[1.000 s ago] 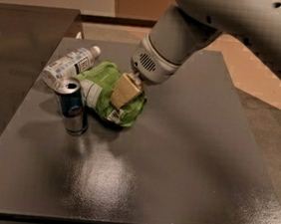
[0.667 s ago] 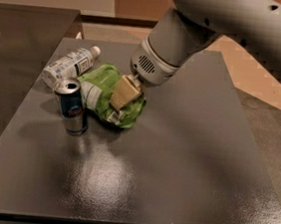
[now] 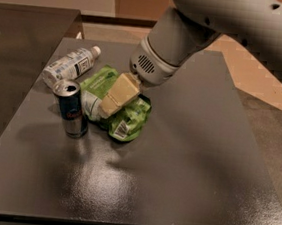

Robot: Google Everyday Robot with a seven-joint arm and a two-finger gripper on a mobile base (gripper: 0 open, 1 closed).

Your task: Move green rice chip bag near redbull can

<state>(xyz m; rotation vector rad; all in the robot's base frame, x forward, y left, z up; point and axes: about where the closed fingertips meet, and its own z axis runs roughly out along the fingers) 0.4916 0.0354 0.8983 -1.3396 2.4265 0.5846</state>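
Note:
The green rice chip bag (image 3: 130, 117) lies crumpled on the dark table, its white label and barcode facing the front. The redbull can (image 3: 72, 109) stands upright just left of the bag, almost touching it. My gripper (image 3: 109, 107) comes down from the upper right on the big white arm (image 3: 189, 34) and is wide open just above the middle of the bag, with green foil showing on both sides of it. The bag sits on the table top, not lifted.
A clear plastic bottle with a white label (image 3: 69, 65) lies on its side behind the can, close to the bag's far edge. The dark table (image 3: 184, 179) stretches to the right and front. A second dark surface (image 3: 18, 36) adjoins at the left.

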